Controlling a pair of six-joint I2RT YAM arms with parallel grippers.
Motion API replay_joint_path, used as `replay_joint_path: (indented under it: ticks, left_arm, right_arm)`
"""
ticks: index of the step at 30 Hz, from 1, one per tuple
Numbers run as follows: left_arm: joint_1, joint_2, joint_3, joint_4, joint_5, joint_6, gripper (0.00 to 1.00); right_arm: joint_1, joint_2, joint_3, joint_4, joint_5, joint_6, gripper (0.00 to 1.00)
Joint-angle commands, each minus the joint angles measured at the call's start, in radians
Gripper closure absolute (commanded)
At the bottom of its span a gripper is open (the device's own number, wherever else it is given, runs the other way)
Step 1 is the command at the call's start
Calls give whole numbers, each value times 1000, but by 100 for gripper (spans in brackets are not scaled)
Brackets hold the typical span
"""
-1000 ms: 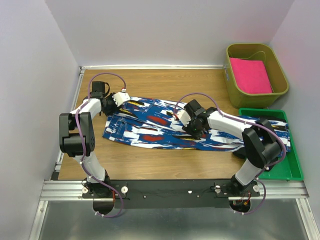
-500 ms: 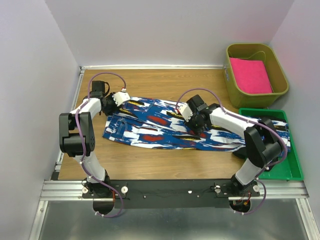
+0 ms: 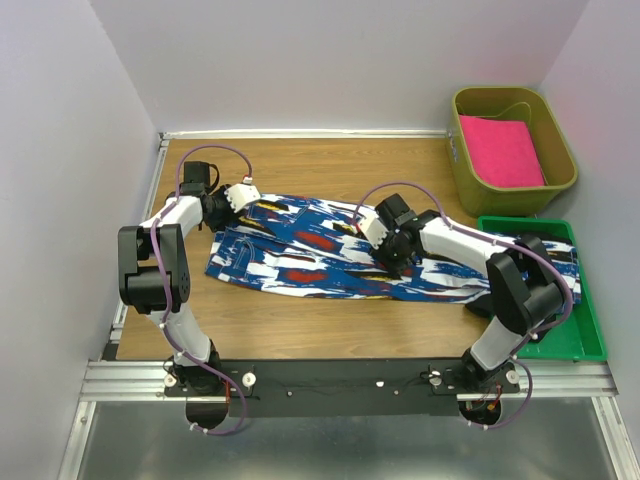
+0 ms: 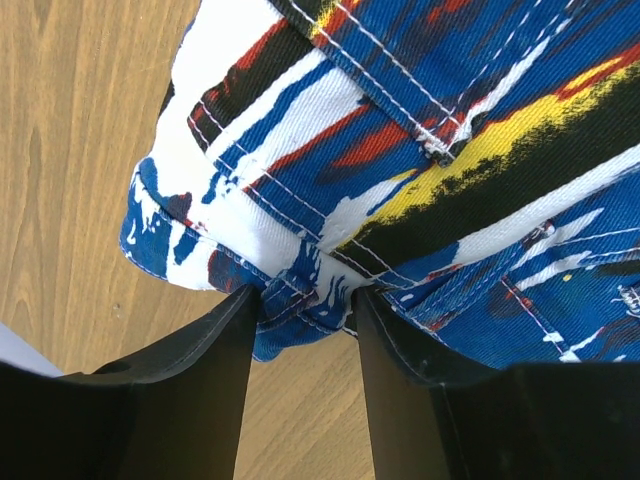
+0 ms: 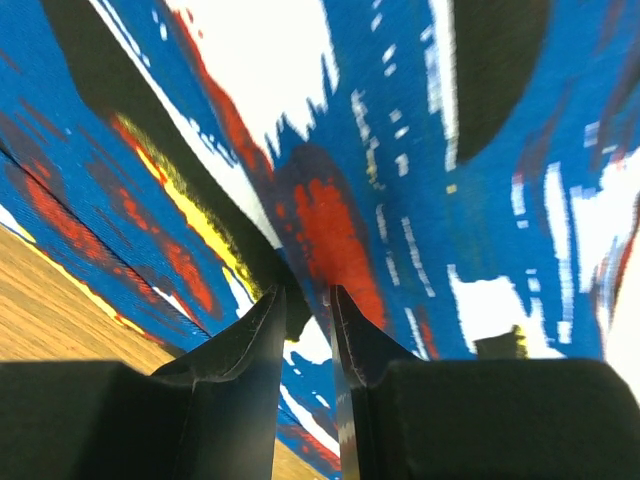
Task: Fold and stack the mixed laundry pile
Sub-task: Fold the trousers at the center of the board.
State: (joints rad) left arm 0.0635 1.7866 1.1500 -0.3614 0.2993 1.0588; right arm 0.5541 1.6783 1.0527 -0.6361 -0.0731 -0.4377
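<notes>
A long blue cloth (image 3: 300, 255) with white, red and black blotches, part of the mixed laundry pile, lies spread across the wooden table, and its right end reaches onto the green tray. My left gripper (image 3: 245, 196) sits at the cloth's far left corner. In the left wrist view, the left gripper (image 4: 310, 300) is part open around a bunched hem of the blue cloth (image 4: 420, 130). My right gripper (image 3: 388, 240) is over the middle of the cloth. In the right wrist view, its narrow jaws (image 5: 304, 297) pinch a raised fold of the blue cloth (image 5: 400, 160).
An olive bin (image 3: 468, 185) at the back right holds a folded bright pink cloth (image 3: 500, 150). A green tray (image 3: 565, 340) lies at the right edge of the table. Walls close in at the left, back and right.
The right gripper has shifted a little toward the back right over the cloth's middle, and its jaws have narrowed slightly. The left gripper and the cloth's corner have stayed put.
</notes>
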Motion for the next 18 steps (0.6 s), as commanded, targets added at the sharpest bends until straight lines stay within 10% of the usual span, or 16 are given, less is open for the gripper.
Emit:
replay_joint_path:
  ticks: [1, 9, 18]
  left_arm:
    - [1, 17, 20, -4, -6, 9, 46]
    - [1, 23, 16, -4, -14, 17, 47]
    - [1, 2, 27, -13, -6, 29, 84]
  right_arm:
    - [-2, 31, -45, 13, -11, -3, 68]
    - [-2, 43, -51, 30, 15, 1, 74]
    - [-2, -6, 3, -13, 53, 4, 96]
